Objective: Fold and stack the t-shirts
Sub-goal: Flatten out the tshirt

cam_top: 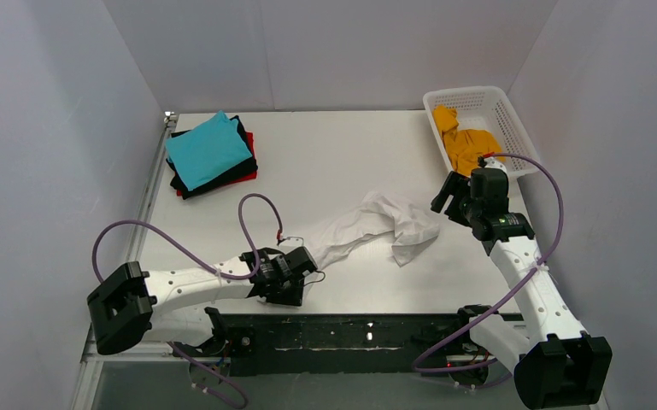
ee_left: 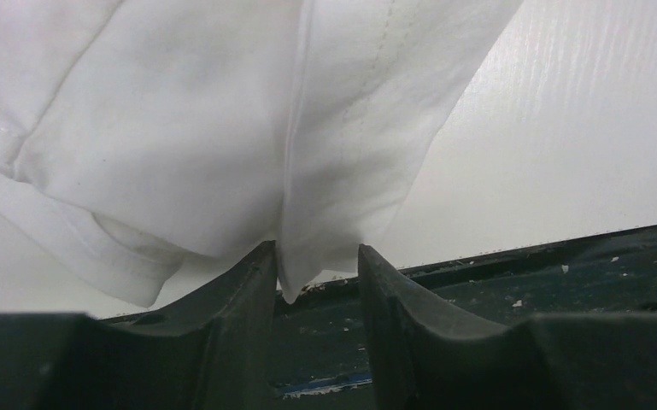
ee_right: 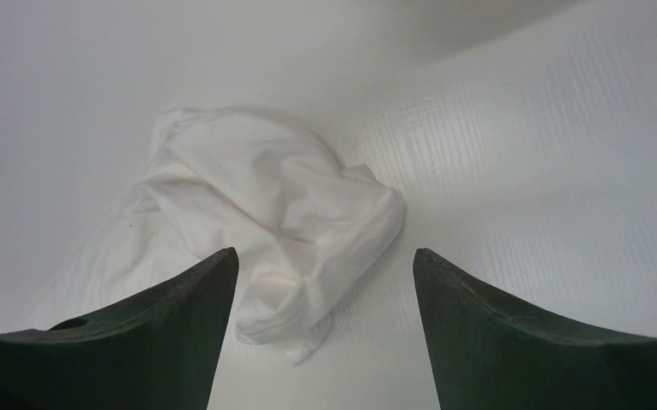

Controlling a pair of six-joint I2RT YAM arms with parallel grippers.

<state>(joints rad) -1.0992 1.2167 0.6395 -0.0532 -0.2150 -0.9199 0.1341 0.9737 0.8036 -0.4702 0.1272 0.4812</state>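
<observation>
The white t-shirt [cam_top: 376, 224] lies crumpled and stretched out across the middle of the table. My left gripper [cam_top: 310, 259] sits low at the shirt's near-left end. In the left wrist view its jaws [ee_left: 316, 252] stand narrow, and a fold of the shirt [ee_left: 179, 128] fills the gap at the tips. My right gripper [cam_top: 444, 198] hovers open and empty over the shirt's right end. In the right wrist view [ee_right: 325, 256] the bunched cloth [ee_right: 265, 196] lies below and between its fingers. Teal [cam_top: 208, 149], black [cam_top: 222, 181] and red [cam_top: 254, 162] shirts are stacked at the back left.
A white lattice basket [cam_top: 470, 91] at the back right holds an orange t-shirt [cam_top: 470, 141]. The table's dark front edge [ee_left: 564, 256] runs just to the near side of my left gripper. White walls close in the table on three sides.
</observation>
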